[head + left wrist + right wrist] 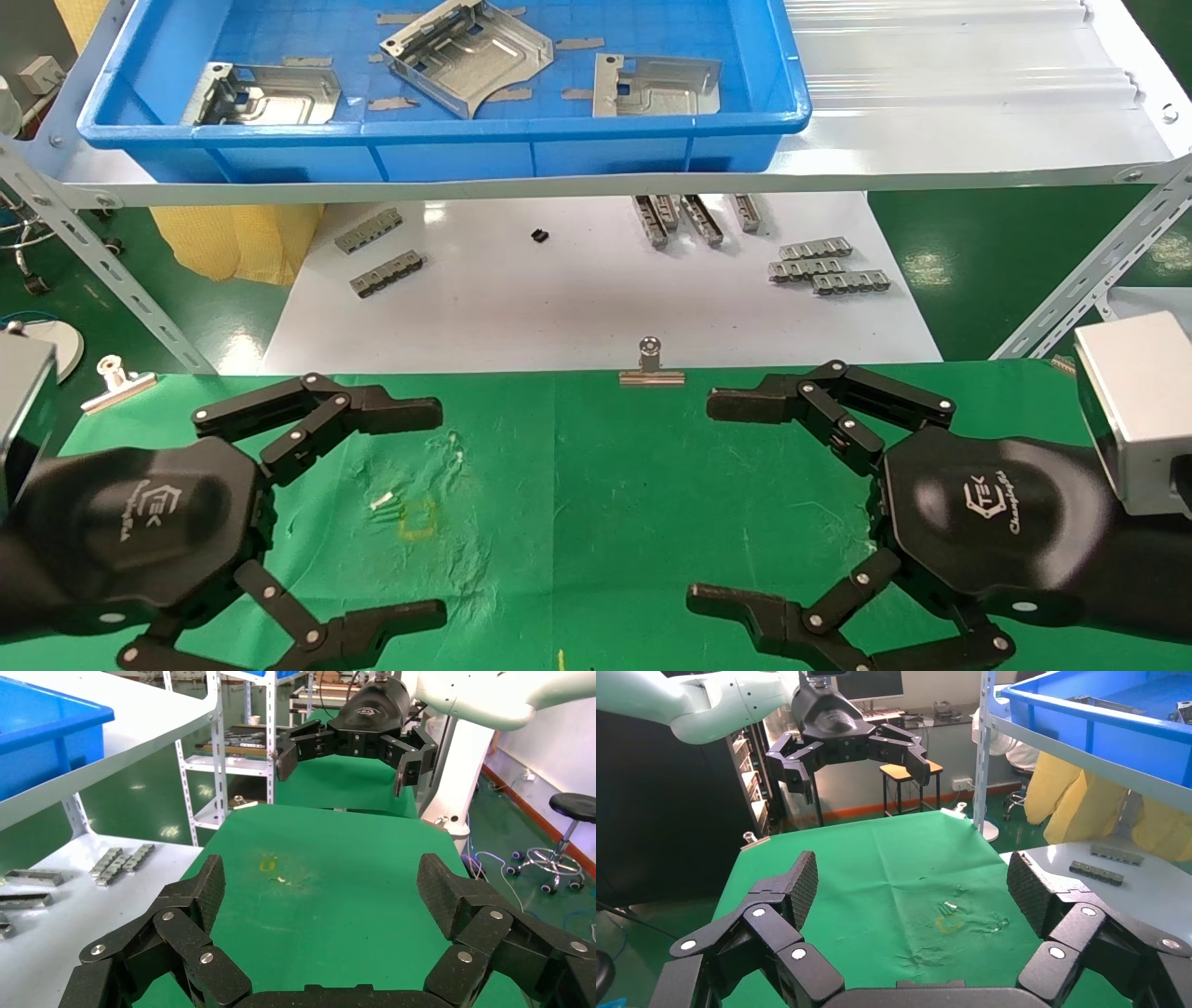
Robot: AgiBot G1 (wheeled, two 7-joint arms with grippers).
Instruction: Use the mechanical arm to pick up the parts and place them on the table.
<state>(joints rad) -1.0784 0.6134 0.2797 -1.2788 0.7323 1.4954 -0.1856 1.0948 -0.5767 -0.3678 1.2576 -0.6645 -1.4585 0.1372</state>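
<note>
Parts [466, 54] lie in the blue tray [596, 130] on the shelf, ahead of and above both spread, empty grippers; left gripper [438, 508] and right gripper [708, 499] hover over the green table [577, 485], about equally near

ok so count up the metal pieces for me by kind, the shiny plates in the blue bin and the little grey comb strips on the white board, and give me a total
Shiny plates in the blue bin: 3, at and.
Grey comb strips on the white board: 9 (2 at left, 4 in the middle group, 3 at right).
Total: 12.
</note>
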